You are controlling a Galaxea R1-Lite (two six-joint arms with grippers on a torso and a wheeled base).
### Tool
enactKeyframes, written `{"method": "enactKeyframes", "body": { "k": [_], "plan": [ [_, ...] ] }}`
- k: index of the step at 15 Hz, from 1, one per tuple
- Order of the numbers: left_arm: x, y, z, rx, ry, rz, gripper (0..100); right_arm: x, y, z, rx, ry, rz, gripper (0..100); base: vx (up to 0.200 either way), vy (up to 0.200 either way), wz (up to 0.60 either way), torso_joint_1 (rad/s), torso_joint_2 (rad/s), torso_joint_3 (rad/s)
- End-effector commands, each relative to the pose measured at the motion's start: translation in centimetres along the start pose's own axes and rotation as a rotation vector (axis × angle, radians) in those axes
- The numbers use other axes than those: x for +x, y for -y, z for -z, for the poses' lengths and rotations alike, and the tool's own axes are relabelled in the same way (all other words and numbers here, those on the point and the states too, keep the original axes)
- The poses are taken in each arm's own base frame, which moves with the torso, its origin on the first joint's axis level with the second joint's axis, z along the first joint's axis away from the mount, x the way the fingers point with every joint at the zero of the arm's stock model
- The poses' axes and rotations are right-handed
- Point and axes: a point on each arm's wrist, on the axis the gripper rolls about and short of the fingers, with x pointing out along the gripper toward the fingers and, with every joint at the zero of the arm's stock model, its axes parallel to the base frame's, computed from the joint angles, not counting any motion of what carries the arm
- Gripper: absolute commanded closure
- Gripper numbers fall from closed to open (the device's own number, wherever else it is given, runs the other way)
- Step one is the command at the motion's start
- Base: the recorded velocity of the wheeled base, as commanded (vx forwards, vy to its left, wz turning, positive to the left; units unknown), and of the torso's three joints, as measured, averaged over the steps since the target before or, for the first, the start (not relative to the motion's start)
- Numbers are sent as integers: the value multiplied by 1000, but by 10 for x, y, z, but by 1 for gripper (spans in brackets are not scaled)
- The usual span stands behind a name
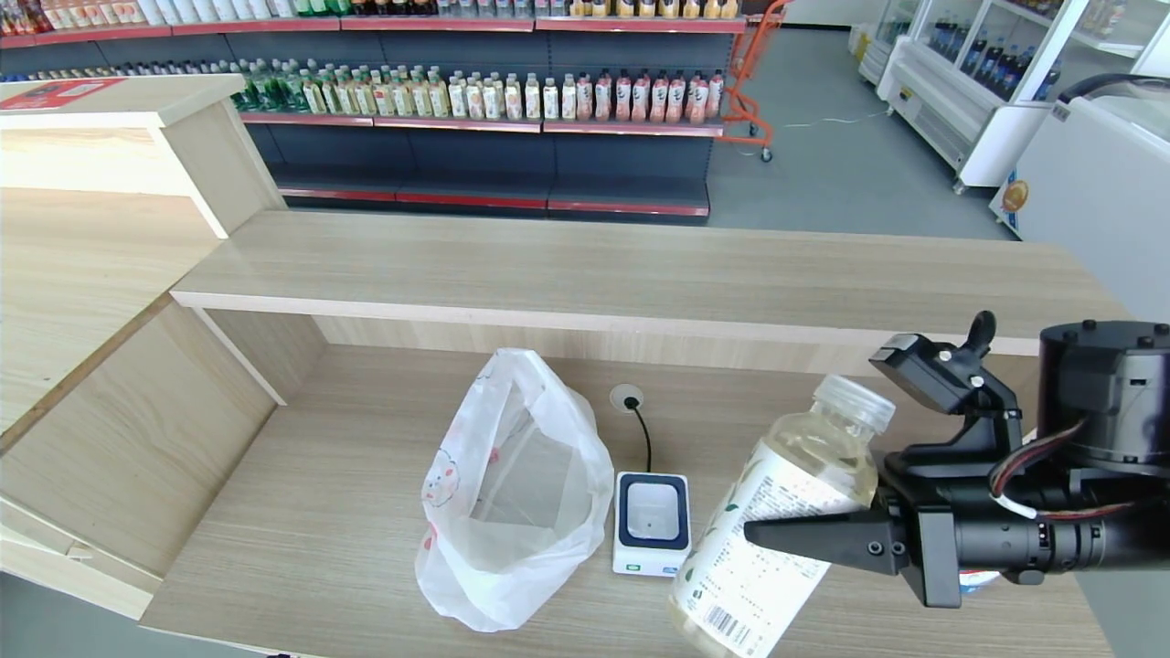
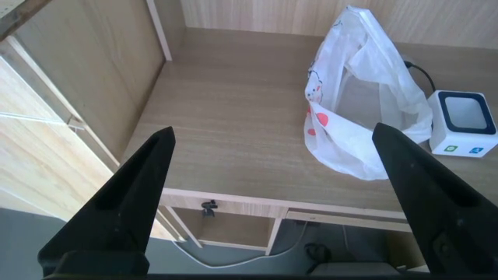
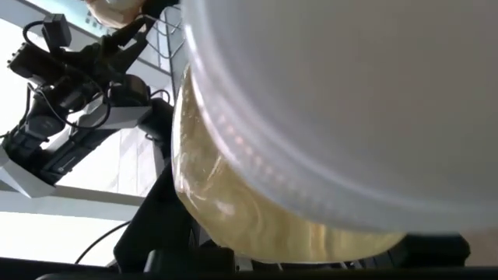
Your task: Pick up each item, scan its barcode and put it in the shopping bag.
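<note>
Since the barcode must meet the reader before anything goes into the bag, the drink bottle (image 1: 786,493) hangs in the air just to the right of the barcode scanner (image 1: 651,523), not over the bag. The right jaws are closed on its middle from the side. One dark finger lies across the white label and the other is hidden behind the bottle. A grip at mid-body leaves both ends free, and the bottle is tilted with its cap (image 1: 855,402) up and away and its base down toward the near edge of the table (image 1: 320,530).

The barcode (image 1: 727,624) sits low on the label and faces up toward the head camera. The scanner's window also looks upward, so I judge the scan is not yet done. The bottle likely needs rolling and lowering so that the code faces the glass.

The white plastic shopping bag (image 1: 512,493) stands just left of the scanner, touching or nearly so, with its mouth open for a short drop afterwards. The scanner's cable (image 1: 643,429) runs back to a port in the table.

The left jaws are spread wide and hold nothing, hovering near the table's front edge to the left of the bag.
</note>
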Motion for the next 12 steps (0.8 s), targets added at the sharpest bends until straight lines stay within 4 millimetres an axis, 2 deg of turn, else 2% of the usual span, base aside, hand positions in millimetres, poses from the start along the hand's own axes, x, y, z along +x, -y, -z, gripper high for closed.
{"method": "enactKeyframes", "body": {
  "k": [1, 12],
  "plan": [
    [0, 0, 0, 0, 1, 0, 0, 2, -6, 3, -6, -10, -19, 100, 0, 0, 0, 0, 0, 0],
    [0, 0, 0, 0, 1, 0, 0, 4, -3, 11, -52, -29, 27, 100, 0, 0, 0, 0, 0, 0]
  ]
}}
